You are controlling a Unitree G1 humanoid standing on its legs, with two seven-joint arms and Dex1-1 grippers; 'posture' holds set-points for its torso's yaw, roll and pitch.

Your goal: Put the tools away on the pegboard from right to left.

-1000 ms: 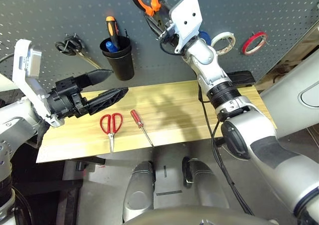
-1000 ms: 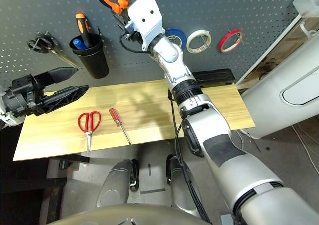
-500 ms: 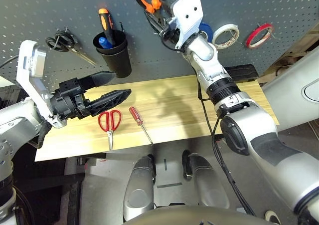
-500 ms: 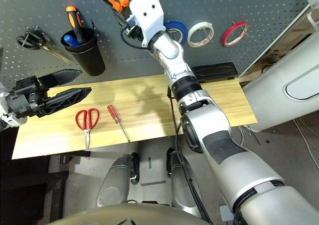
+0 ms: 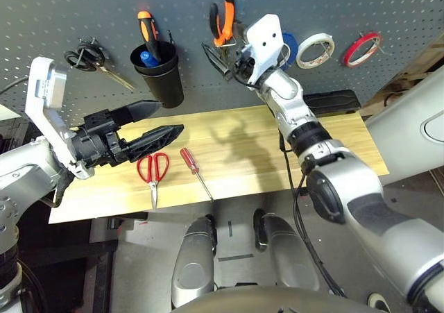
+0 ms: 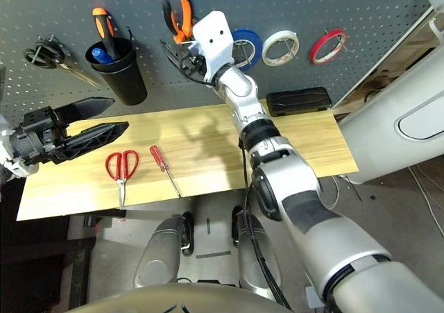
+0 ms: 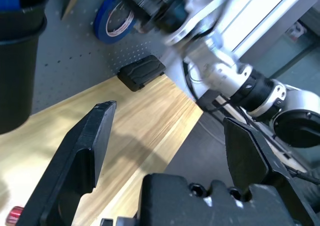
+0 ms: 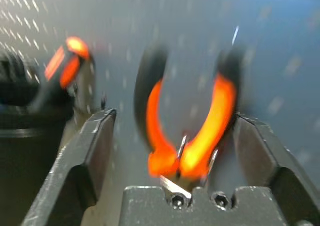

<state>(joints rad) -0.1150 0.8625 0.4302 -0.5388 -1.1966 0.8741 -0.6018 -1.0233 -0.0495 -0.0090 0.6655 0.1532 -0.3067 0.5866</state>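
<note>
Pliers (image 6: 182, 18), orange and black in the handles, hanging handles-up on the pegboard (image 5: 83, 7), between the black cup holder (image 5: 161, 77) and the blue tape roll (image 6: 248, 44). Right hand (image 5: 225, 57) raised at the board just beside them, fingers spread to either side of the handles in the right wrist view and, as far as can be judged, not pressing on them; grasping nothing. Red tape ring (image 5: 361, 48) already hung toward the right end of the board, past the white tape roll (image 5: 312, 50). So, working right to left, two of the four tools put away and the pliers step looking all but done, only the release left to finish.

Red-handled screwdriver (image 5: 196, 173) and red-handled scissors (image 5: 154, 175) lying flat on the counter (image 5: 333, 139) toward its left end, just beside each other, screwdriver to the right, both tips toward the front edge. Left hand (image 5: 158, 120) hovering above the counter's left part, near the scissors, fingers wide apart and empty.

Next, by the order given, the screwdriver: probably a pull back from the pliers without knocking them off the hook, then a low pinch on the thin handle lying flat, and a lift to the cup holder, already holding an orange-handled tool (image 5: 148, 35). Black-handled scissors (image 5: 94, 56) hanging at the board's left, no part of the job.
</note>
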